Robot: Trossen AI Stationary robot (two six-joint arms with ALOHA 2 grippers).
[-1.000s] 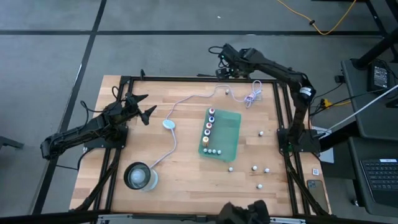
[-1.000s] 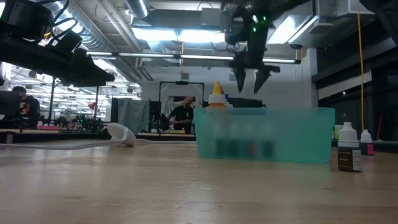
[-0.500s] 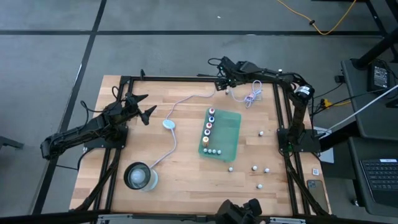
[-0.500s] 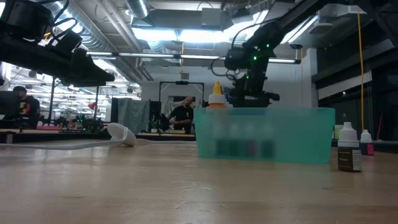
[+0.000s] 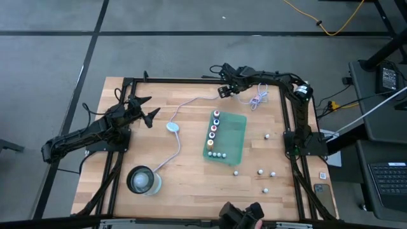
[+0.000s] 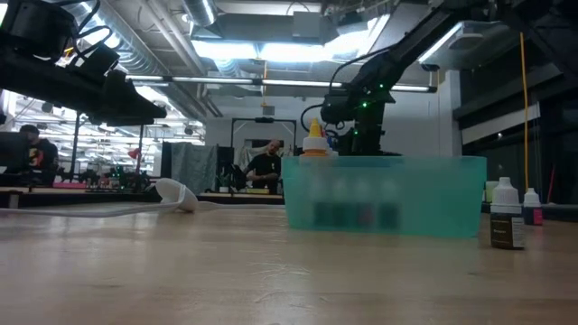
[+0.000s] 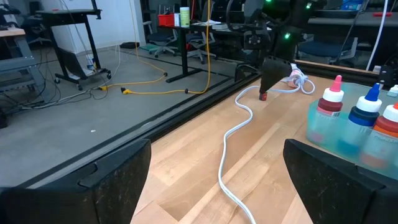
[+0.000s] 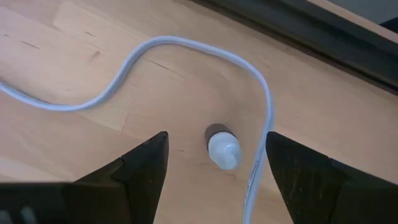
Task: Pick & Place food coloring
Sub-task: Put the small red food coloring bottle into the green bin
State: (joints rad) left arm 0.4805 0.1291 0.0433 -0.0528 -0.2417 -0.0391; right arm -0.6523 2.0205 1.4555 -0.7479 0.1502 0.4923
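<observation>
I could read no text, brand, number or sign anywhere. The small bottle at my three o'clock in the low view carried a dark label, but its print was too small to make out, and the tray front showed only blurred marks.

The right tool sits low at the worktop's far edge, beside the white cable. Well nearer from it stands the green tray of food coloring; loose bottles lie beyond that.
</observation>
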